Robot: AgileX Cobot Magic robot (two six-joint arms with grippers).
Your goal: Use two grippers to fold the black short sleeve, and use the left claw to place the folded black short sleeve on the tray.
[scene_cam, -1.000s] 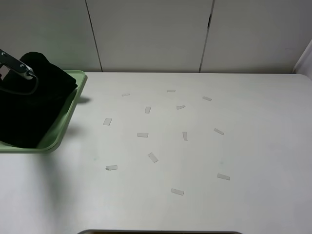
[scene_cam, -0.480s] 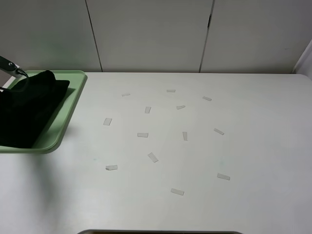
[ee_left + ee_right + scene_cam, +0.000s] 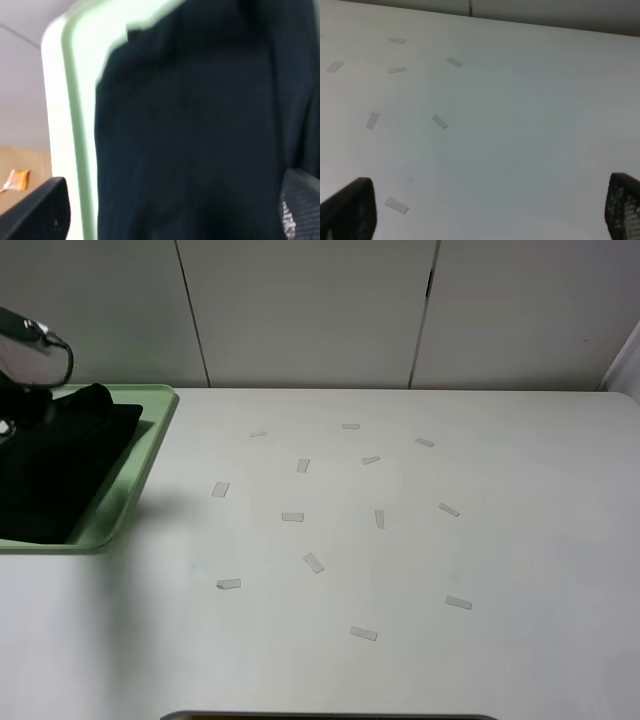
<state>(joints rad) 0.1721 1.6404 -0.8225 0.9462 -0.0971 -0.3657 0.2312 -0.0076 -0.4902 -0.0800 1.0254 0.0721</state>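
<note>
The black short sleeve (image 3: 55, 465) lies folded on the mint-green tray (image 3: 152, 435) at the table's far left. Only the black wrist and claw part of the left arm (image 3: 33, 336) shows there, raised above the tray's back edge. In the left wrist view the left claw (image 3: 170, 210) hangs open just over the black short sleeve (image 3: 200, 125), its fingertips (image 3: 42, 210) wide apart and holding nothing, with the tray's rim (image 3: 75, 105) beside the cloth. My right gripper (image 3: 487, 207) is open and empty above bare white table; it is out of the exterior view.
Several small white tape strips (image 3: 314, 562) are scattered over the middle of the white table (image 3: 520, 540). A panelled wall (image 3: 310, 310) runs along the table's back edge. A dark edge (image 3: 330, 716) shows at the front.
The left claw has opened and let go of the black short sleeve, which has settled flatter onto the tray. The left arm has lifted slightly. The right gripper has stayed open.
</note>
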